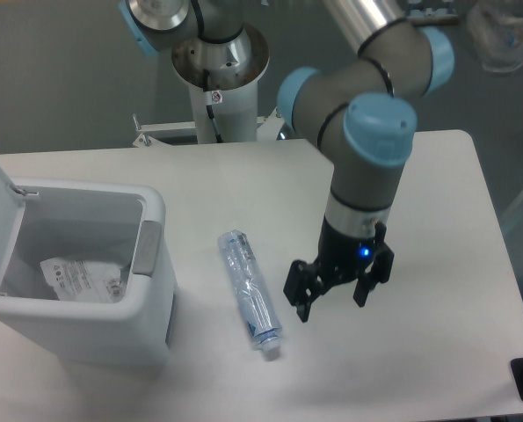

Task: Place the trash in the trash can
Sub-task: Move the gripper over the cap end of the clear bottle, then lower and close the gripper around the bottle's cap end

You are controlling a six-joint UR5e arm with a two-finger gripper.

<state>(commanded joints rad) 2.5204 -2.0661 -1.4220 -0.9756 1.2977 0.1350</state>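
Camera view from above, going left to right. On the left sits the big white trash can [76,330] with its lid up. Down inside it lies the crinkly clear pouch [81,278] with black print. So one piece of trash looks done.

Next, near the middle of the white counter [243,176], lies the thin bluish bottle [250,293]. It is flat on its side, just right of the trash can, with its cap end pointing to the near edge. Nothing is touching it.

A little further right is the claw [338,291] on the grey and blue arm [366,167]. Its two black fingers are spread apart and hold nothing. It hangs low over the counter, close to the bottle's cap end but not on it.

I think half the job is left. The claw must line up over the bottle, close on it, and carry it left into the can.
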